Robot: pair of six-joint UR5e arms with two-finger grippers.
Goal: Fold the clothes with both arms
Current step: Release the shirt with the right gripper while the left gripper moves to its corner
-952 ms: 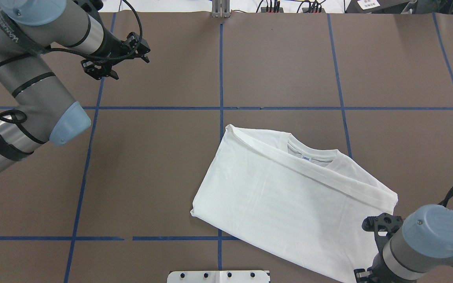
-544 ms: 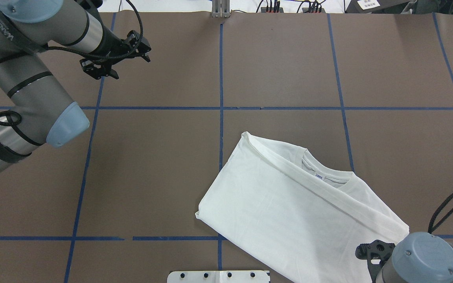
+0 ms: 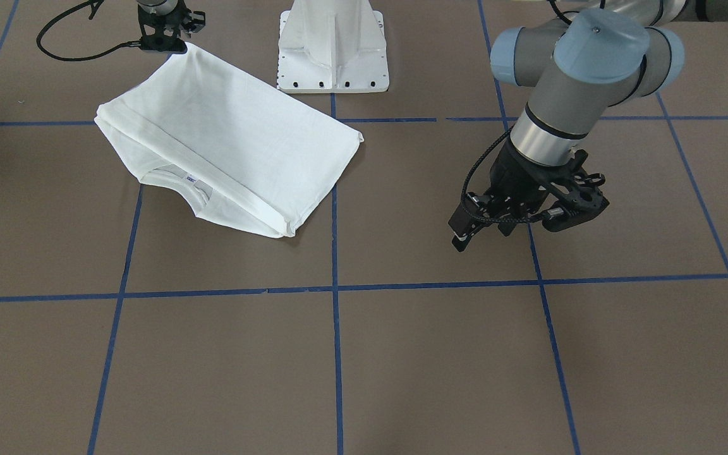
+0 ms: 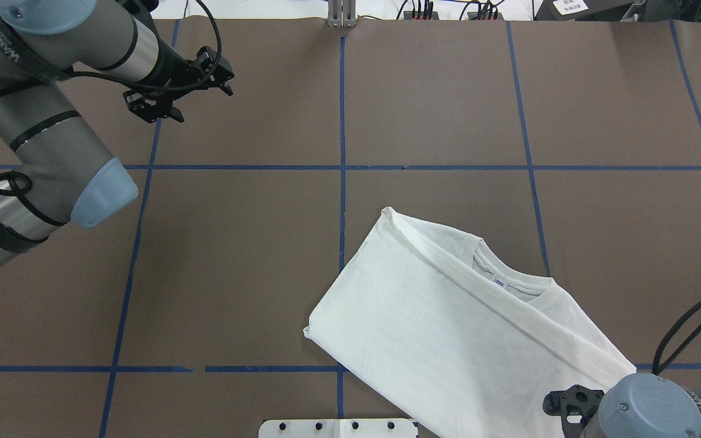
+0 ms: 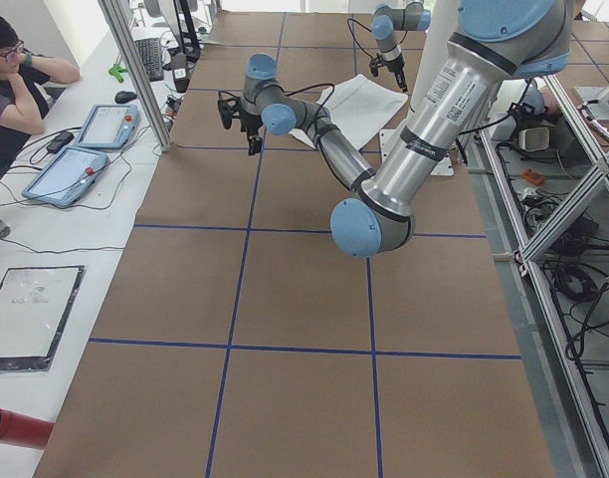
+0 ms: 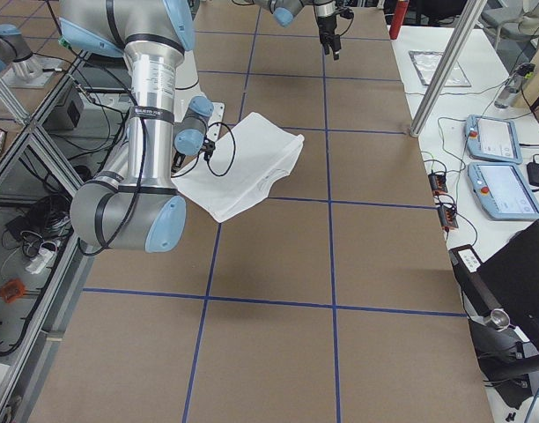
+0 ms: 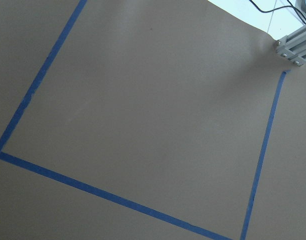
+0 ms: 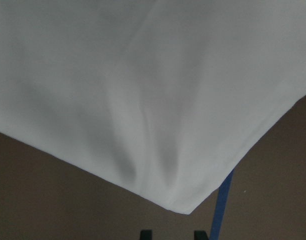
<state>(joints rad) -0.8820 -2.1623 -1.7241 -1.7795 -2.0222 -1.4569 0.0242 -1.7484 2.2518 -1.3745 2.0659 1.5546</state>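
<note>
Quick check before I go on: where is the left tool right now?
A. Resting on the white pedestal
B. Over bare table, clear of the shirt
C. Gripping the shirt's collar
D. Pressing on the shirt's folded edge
B: in the overhead view the left tool hangs over bare brown table, well apart from the white shirt, which lies on the robot's right side.
</note>
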